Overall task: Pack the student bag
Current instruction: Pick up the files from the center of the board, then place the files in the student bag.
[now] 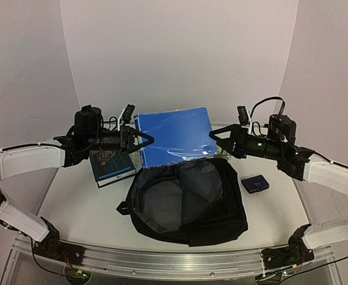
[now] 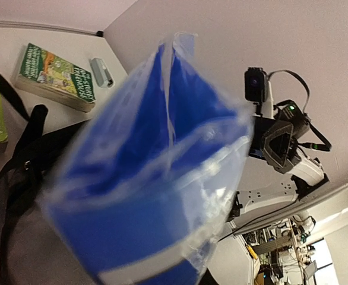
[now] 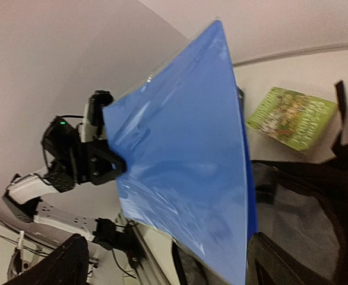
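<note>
A blue plastic-sleeved folder (image 1: 174,135) hangs upright above the student bag (image 1: 186,205), a black backpack lying open on the table with its grey lining showing. My left gripper (image 1: 145,140) is shut on the folder's left edge. In the right wrist view the same left gripper (image 3: 116,166) pinches the far edge of the folder (image 3: 186,166). My right gripper (image 1: 214,136) stands open at the folder's right edge, its fingers (image 3: 67,261) spread wide on either side of the sheet. In the left wrist view the folder (image 2: 144,178) hides my own fingers.
A dark book (image 1: 111,167) lies left of the bag under the left arm. A small dark blue pouch (image 1: 255,183) sits to the bag's right. Green paperbacks (image 2: 55,74) and a small grey object (image 2: 101,72) lie behind the bag. One green book (image 3: 293,116) is beside a bag strap.
</note>
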Controlling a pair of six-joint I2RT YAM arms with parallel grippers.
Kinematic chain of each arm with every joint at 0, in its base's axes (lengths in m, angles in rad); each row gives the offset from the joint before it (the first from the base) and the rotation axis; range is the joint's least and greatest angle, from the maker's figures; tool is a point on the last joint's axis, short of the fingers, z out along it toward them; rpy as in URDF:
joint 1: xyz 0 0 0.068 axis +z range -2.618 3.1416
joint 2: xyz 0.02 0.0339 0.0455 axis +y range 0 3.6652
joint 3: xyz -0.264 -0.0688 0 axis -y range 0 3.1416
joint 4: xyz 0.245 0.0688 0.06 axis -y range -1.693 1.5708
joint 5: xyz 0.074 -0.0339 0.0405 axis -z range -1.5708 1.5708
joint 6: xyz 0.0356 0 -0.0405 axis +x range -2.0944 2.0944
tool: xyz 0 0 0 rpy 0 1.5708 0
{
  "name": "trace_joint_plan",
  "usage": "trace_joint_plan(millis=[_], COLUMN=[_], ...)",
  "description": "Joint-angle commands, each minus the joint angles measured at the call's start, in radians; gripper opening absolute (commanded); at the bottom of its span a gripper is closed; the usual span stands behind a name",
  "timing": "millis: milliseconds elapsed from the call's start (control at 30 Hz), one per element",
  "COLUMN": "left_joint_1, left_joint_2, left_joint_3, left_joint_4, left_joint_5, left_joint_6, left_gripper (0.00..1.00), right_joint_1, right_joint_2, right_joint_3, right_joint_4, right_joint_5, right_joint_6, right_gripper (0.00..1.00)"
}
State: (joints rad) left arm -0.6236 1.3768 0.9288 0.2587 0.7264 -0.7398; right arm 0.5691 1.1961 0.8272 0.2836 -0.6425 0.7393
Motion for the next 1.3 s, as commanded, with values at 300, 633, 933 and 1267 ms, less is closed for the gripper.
trace_joint_plan(millis=[300, 633, 933, 1267], left_joint_1=[0.065, 0.088, 0.088, 0.088], left_joint_2=[-0.129, -0.180, -0.270, -0.203], left_joint_3=[-0.106, -0.152, -0.169, -0.221], left_joint_4=[-0.154, -0.244, -0.363, -0.290], left_joint_5=[-0.167, -0.063, -0.058, 0.023], left_joint_6=[-0.102, -0.145, -0.191, -0.268], left_gripper=[0.00, 0.00, 0.00, 0.00], right_joint_1=[0.068, 0.156, 0.176, 0.177], right_joint_2=[0.004, 0.200, 0.087, 0.043], right_joint_3=[0.018, 0.065, 0.156, 0.226], right_joint_4=[-0.653, -0.619, -0.603, -0.613], right_joint_5=[0.400, 0.472, 0.514, 0.508], right_joint_6=[-0.143, -0.150, -0.145, -0.122], right_gripper=[0.83, 0.64, 0.04, 0.00])
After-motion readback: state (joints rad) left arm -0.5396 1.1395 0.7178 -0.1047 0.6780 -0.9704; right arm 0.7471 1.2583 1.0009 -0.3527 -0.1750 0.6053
